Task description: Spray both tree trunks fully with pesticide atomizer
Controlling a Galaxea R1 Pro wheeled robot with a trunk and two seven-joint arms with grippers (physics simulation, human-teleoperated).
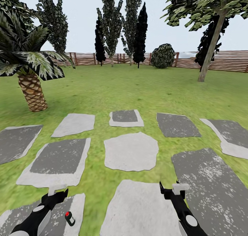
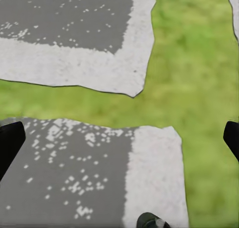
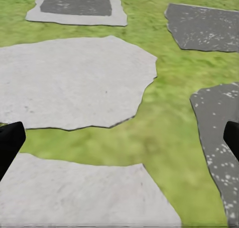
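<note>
Looking like the pickup step; pesticide atomizer lies on a stepping stone beside the left gripper, both grippers' fingers spread, empty; next it needs lowering over it.

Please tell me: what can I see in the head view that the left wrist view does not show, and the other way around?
Head view alone: the whole pesticide atomizer lying on a grey stepping stone beside the left end effector, the right end effector, a palm, the brown fence and a leaning tree trunk.

Left wrist view alone: a close look at the grass strip between two stones.

Both: that stone, the grass, and the atomizer, just its dark tip at the wrist picture's edge.
</note>
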